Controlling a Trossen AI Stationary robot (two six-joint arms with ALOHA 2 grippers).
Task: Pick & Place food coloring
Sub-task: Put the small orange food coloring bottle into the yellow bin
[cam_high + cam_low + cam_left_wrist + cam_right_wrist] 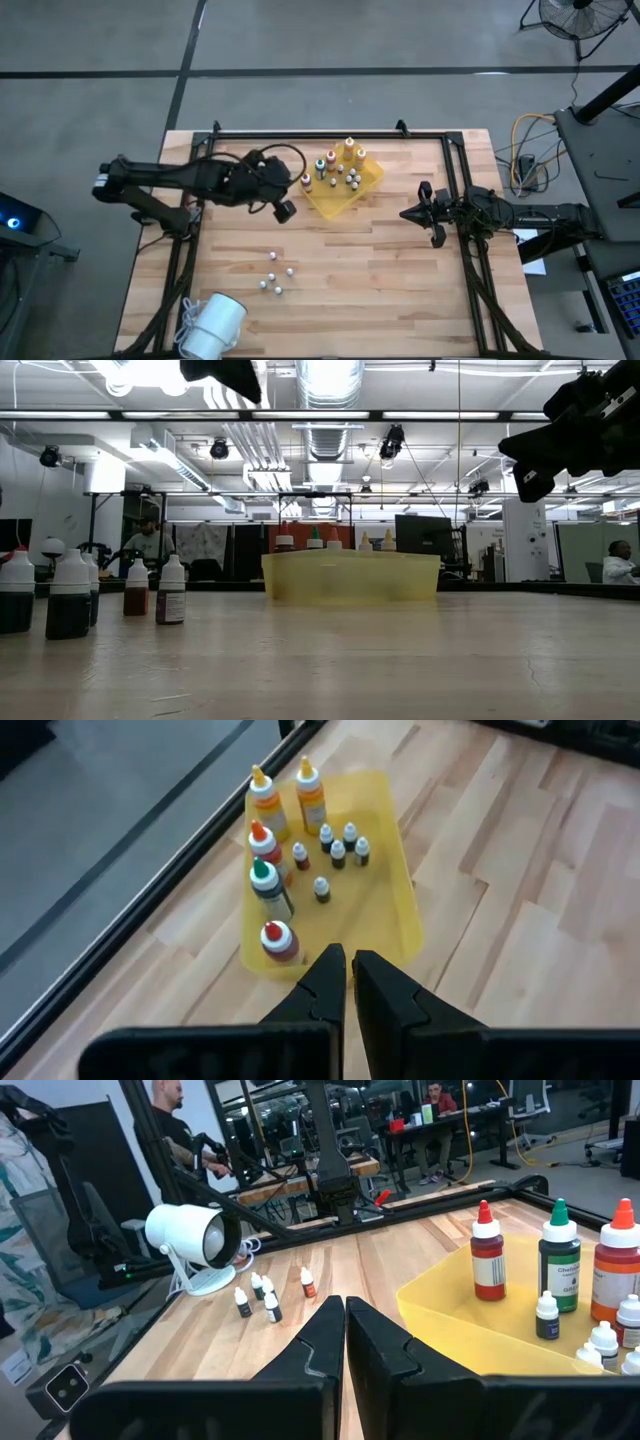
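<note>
The left gripper [285, 210] has its two fingers pressed together with nothing in them. It hovers above the wood just off the yellow tray [335, 202], at about 8 o'clock from it. The food coloring bottles [331, 160], five with pointed caps, stand upright in a row along the tray's 10 o'clock edge. The red-capped one [278, 940] is nearest the fingertips, with a green-capped one [265, 885] behind it. Tiny white-capped bottles [270, 277] lie scattered on the table, around 7 o'clock from its centre.

From where I stand, no pick has begun. To do it well, I'd say the fingers must spread first. The arm should then come down over a single bottle and close on the body below the cap. The row is tight, so a finger could easily knock a neighbour over.

The left arm reaches in from 9 o'clock, elbow bent, wrist tipped down toward the tray. The right gripper [408, 213], also closed and empty, waits at about 4 o'clock from the tray, with its arm stretched level from 3 o'clock. A white lamp [215, 322] sits at the 7 o'clock corner.
</note>
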